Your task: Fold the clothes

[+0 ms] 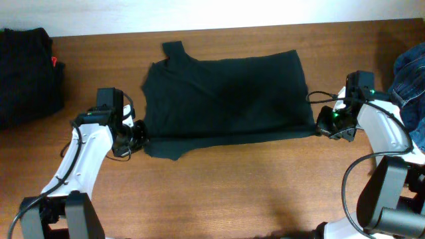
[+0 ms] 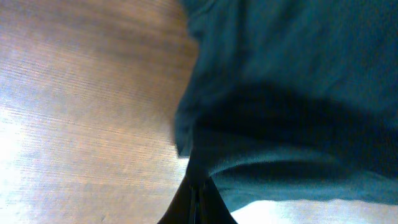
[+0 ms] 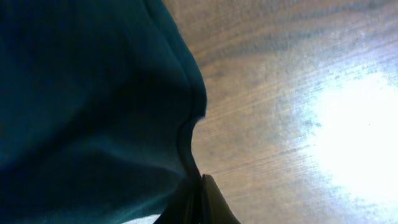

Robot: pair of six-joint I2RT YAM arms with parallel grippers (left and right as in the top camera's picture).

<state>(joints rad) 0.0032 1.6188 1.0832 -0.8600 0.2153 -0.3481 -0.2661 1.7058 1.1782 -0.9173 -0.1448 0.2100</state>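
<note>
The dark teal T-shirt (image 1: pixel 226 93) lies spread on the tabletop (image 1: pixel 252 192) between the left claw (image 1: pixel 136 133) and the right claw (image 1: pixel 323 123), each clamped tight on a corner of it. Such thin bites may slip, and uneven lifting could skew the fold.

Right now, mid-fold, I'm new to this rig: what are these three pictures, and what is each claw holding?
The wide picture looks down at a slant on a wooden table. The two white jointed machines are robot arms, each ending in a two-finger claw. A dark T-shirt lies spread between them. The left claw is at its near left corner, the right claw at its near right corner. The other two pictures come from cameras on the wrists: each shows that claw apparently closed on the shirt's edge. A black pile lies far left, blue denim far right.
</note>
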